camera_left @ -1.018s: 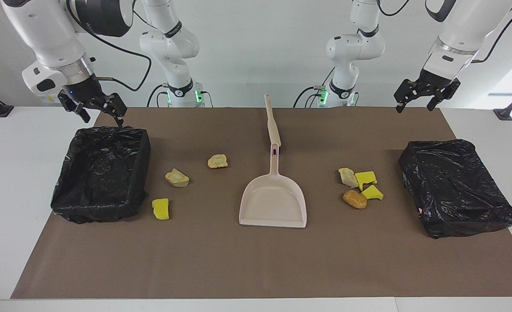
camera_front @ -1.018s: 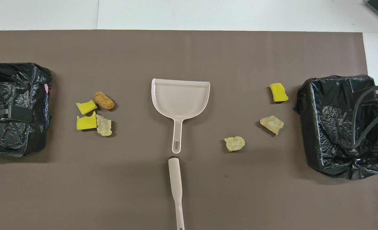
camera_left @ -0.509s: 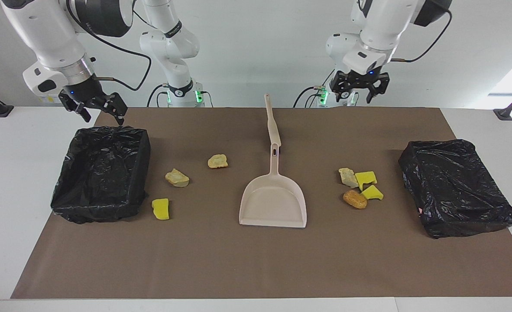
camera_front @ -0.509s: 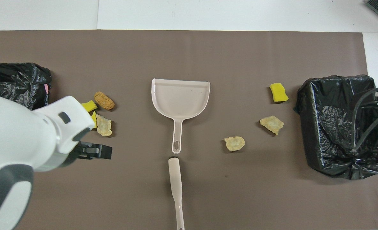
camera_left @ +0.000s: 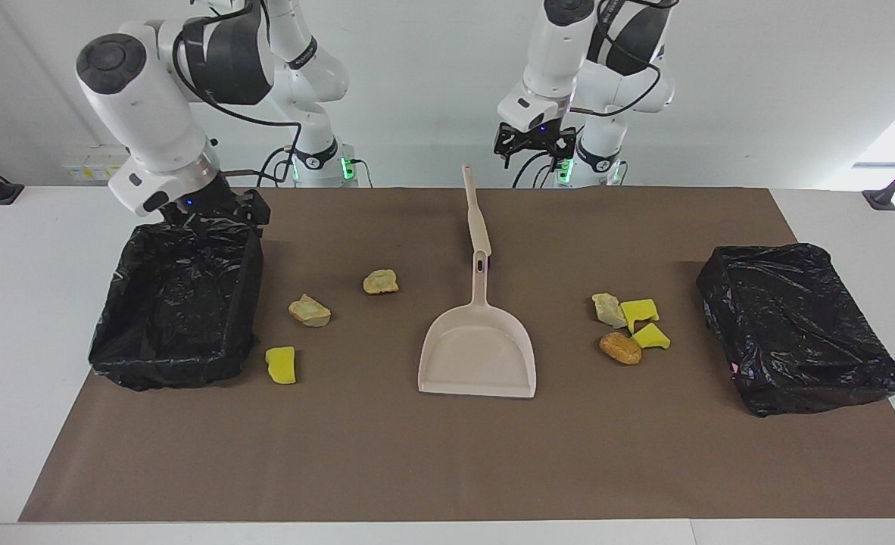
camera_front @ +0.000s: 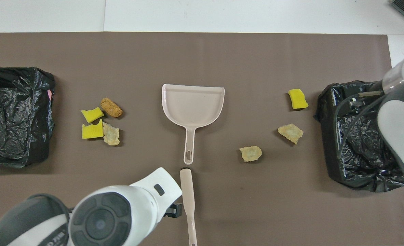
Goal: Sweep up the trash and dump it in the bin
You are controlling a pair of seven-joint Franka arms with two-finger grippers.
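Note:
Seven trash scraps lie on the brown mat. Toward the right arm's end are a yellow sponge chunk (camera_left: pixel 281 365) (camera_front: pixel 297 98) and two tan lumps (camera_left: pixel 310 310) (camera_left: pixel 380 281). Toward the left arm's end are two yellow chunks (camera_left: pixel 639 310) (camera_left: pixel 650 337), a beige lump (camera_left: pixel 608 309) and an orange-brown lump (camera_left: pixel 620 347) (camera_front: pixel 111 107). The beige dustpan (camera_left: pixel 478 356) (camera_front: pixel 192 106) lies in the middle. A beige brush handle (camera_left: pixel 476 212) (camera_front: pixel 187 198) lies in line with it, nearer the robots. My left gripper (camera_left: pixel 534 145) is open in the air to the left of that handle. My right gripper (camera_left: pixel 220 216) hangs over the edge of a bin.
Two bins lined with black bags stand on the mat, one at the right arm's end (camera_left: pixel 175 303) (camera_front: pixel 355 136) and one at the left arm's end (camera_left: pixel 799 325) (camera_front: pixel 14 116). The left arm's housing (camera_front: pixel 120 212) covers the mat beside the brush handle in the overhead view.
My left arm swung from over its end's bin to the middle, beside the brush handle. My right gripper turned and dropped closer to its bin's edge. The trash, dustpan and brush have not moved.

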